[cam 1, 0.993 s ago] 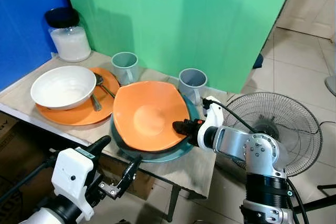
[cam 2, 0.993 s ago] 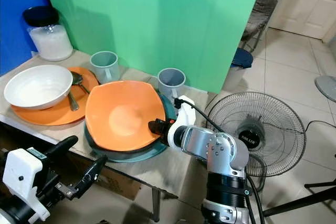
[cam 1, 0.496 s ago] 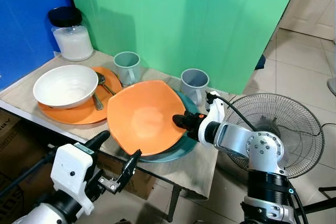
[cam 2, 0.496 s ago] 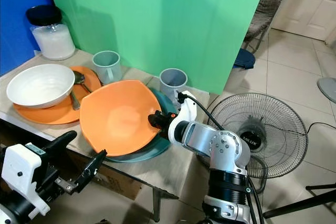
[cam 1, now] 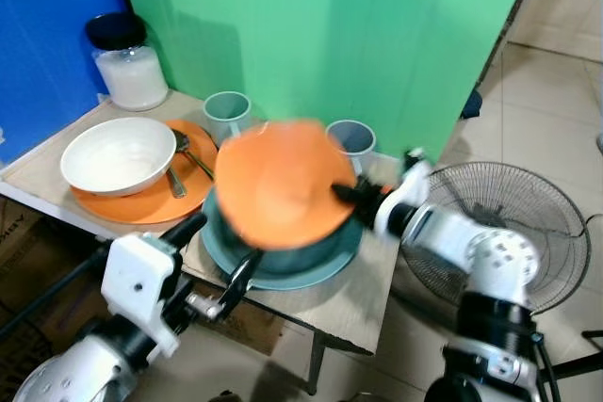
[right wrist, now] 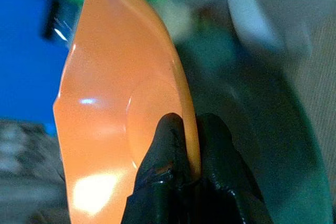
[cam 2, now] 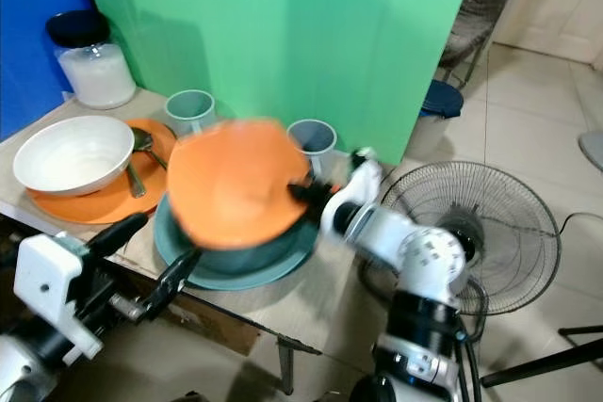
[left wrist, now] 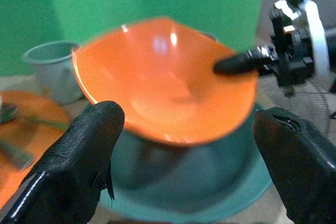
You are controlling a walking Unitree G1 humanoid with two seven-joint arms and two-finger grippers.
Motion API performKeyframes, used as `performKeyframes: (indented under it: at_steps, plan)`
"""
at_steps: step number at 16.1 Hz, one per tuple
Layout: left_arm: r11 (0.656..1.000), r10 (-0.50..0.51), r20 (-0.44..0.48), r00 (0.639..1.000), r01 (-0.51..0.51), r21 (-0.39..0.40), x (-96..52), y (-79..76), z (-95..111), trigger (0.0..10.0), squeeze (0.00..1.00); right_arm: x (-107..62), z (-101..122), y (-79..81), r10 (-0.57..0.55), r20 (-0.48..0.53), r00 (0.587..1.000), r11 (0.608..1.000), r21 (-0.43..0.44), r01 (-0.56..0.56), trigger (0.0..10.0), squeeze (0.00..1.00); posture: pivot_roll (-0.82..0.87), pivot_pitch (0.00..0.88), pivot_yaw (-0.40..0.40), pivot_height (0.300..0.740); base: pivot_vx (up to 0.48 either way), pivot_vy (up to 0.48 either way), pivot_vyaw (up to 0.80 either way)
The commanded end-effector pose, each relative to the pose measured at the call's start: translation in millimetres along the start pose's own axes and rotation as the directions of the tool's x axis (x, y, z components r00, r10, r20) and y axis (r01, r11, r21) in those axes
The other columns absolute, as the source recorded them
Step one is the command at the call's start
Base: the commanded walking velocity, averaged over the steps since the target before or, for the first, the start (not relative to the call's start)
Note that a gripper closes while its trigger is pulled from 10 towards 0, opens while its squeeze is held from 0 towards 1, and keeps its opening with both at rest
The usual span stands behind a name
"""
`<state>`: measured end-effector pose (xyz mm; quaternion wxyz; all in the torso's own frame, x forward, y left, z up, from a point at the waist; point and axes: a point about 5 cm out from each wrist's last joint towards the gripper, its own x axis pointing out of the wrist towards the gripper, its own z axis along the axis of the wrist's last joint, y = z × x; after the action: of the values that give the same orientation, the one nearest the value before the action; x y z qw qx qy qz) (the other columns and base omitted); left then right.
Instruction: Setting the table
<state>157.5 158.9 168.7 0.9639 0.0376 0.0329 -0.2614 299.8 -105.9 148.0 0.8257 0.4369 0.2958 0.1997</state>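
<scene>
You see an orange bowl [cam 1: 281, 184] with a wavy rim at frame centre, lifted clear and tilted, slightly blurred. Its right rim is pinched by the right gripper [cam 1: 347, 195], fingers closed on it. Directly beneath sits a teal plate [cam 1: 334, 265] at the table's near edge.

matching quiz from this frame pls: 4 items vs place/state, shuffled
Items:
1. orange bowl
2. white bowl
3. spoon
4. jar

Place/state:
A. at the table's back corner by the blue wall, black lid on
B. lifted and tilted, rim pinched by the right end effector
C. lying on the orange plate beside the white bowl
D. sitting on the orange plate, upright

Pairs: 1-B, 2-D, 3-C, 4-A
</scene>
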Motion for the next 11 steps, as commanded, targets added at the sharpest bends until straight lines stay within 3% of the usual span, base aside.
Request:
performKeyframes:
  at_steps: [1,4,5,6,7,8,10,11]
  plan:
    - [0.999,-0.037,-0.004,0.999,0.037,-0.016,5.2,-2.3,-3,10.0,0.00,-0.4,15,43.1,0.195,0.104,0.975,0.981,-0.022,-0.194,0.0,0.00,-0.06,0.000,0.045,0.740,0.000,0.000,0.00]
    - [0.997,-0.074,0.018,0.997,0.075,-0.012,15.6,-1.4,-1,10.0,0.00,-23.9,39,46.5,0.232,0.234,0.944,0.972,-0.091,-0.216,0.0,0.00,-0.09,0.000,0.073,0.740,0.000,0.000,0.00]
    - [0.996,-0.090,0.034,0.995,0.091,-0.009,21.0,-0.5,1,10.0,0.00,-39.3,50,46.7,0.250,0.303,0.920,0.966,-0.136,-0.218,0.0,0.00,-0.10,0.000,0.086,0.740,0.000,0.000,0.00]
    - [0.995,-0.102,0.057,0.993,0.103,-0.007,27.9,1.0,5,10.0,0.00,-62.7,60,45.3,0.288,0.376,0.881,0.953,-0.204,-0.225,3.1,0.00,-0.11,0.000,0.094,0.740,0.000,0.000,0.00]
    - [0.994,-0.107,0.060,0.992,0.107,-0.005,29.5,1.2,5,10.0,0.00,-70.8,60,44.7,0.309,0.373,0.875,0.942,-0.248,-0.227,10.0,0.00,-0.11,0.000,0.096,0.740,0.000,0.000,0.00]
    - [0.994,-0.108,0.062,0.992,0.108,-0.003,30.2,1.2,5,10.0,0.00,-74.7,59,44.4,0.317,0.380,0.869,0.935,-0.277,-0.219,10.0,0.00,-0.12,0.000,0.097,0.740,0.000,0.000,0.00]
    - [0.994,-0.111,0.070,0.991,0.111,0.005,32.8,0.5,5,10.0,0.00,-83.8,48,42.2,0.275,0.359,0.892,0.876,-0.475,-0.079,10.0,0.00,-0.12,0.000,0.096,0.740,0.000,0.000,-0.39]
    - [0.994,-0.107,0.073,0.992,0.106,0.008,33.1,0.2,6,10.0,0.00,-85.0,44,42.8,0.272,0.372,0.888,0.872,-0.485,-0.064,10.0,0.00,-0.12,0.000,0.089,0.740,0.000,0.000,-0.80]
